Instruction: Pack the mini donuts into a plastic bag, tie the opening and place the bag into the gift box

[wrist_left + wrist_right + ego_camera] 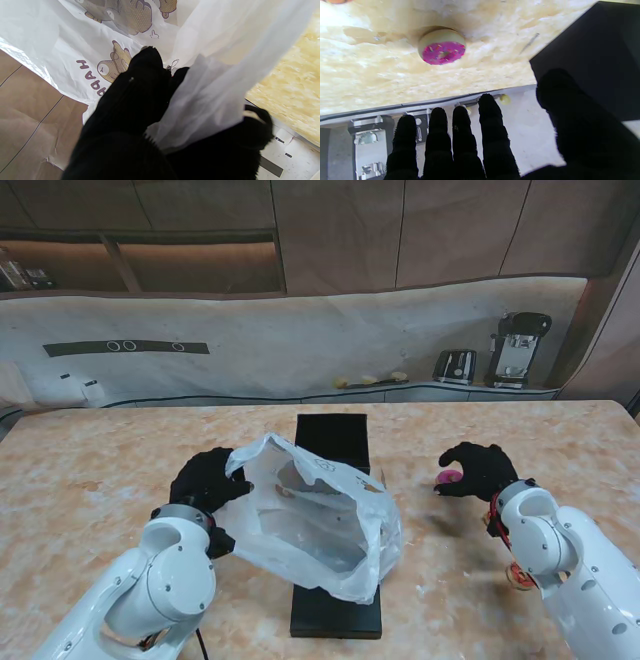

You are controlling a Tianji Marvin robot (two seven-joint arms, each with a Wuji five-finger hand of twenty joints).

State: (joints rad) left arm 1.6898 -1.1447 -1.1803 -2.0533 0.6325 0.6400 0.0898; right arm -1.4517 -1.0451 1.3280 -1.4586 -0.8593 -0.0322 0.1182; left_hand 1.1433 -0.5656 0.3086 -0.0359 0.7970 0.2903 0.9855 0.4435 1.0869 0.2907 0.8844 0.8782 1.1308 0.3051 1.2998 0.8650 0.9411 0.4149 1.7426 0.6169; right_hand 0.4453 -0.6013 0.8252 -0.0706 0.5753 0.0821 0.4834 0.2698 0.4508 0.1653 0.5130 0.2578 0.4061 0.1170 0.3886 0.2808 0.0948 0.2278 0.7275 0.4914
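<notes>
While the left hand [205,480] pinches the plastic bag [320,520] open over the black gift box [335,442], a slipping fold could shut its mouth.
Left wrist view: fingers [146,75] clamp the film. Right wrist view: the right hand [480,140] is spread and empty, the pink donut [442,47] lying on the table just beyond its fingertips, untouched; a clumsy grab might knock it away.
</notes>
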